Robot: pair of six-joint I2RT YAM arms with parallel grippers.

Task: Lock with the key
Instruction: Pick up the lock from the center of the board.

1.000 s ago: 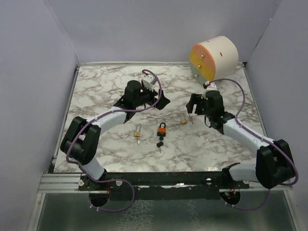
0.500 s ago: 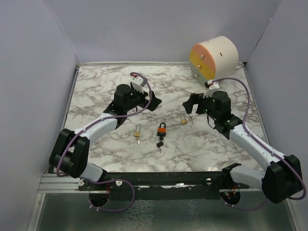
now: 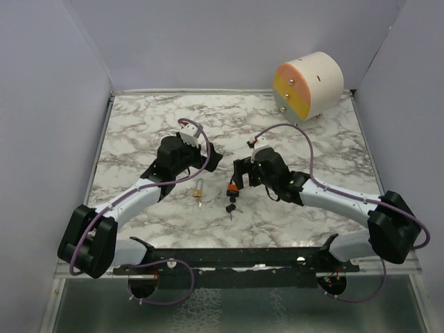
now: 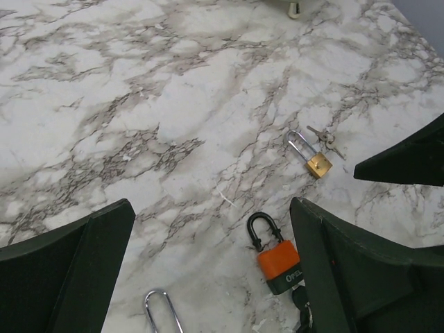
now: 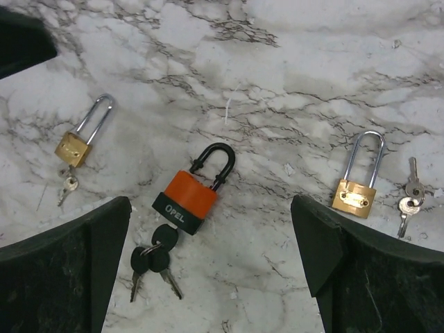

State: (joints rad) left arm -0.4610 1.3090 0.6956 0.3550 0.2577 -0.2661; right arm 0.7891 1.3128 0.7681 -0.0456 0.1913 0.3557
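3 padlocks lie flat on the marble table (image 3: 139, 125), near its middle. The orange padlock (image 5: 191, 195) has a black shackle and a black base. A bunch of black keys (image 5: 154, 260) touches that base, but I cannot tell if 1 of them sits in the lock. In the right wrist view a brass padlock (image 5: 75, 144) with a small key at its base lies to one side of the orange one. A second brass padlock (image 5: 355, 189) lies to the other side, with 2 silver keys (image 5: 408, 195) just beside it. Both brass ones are apart from the orange padlock.

The right end effector (image 3: 238, 173) hangs over the orange padlock with its jaws wide and nothing between them. In its own camera the padlock shows between the 2 fingers (image 5: 62, 270), nearer to the one on the left of the picture. The left end effector (image 3: 210, 158) is wide too and holds nothing. It is above the table, just beyond the first brass padlock in the top view, and it points toward the right end effector. The 2 are near each other but apart.

1 big cylinder (image 3: 309, 85) with a pink and yellow face lies at the far right corner of the table, well apart from the padlocks.
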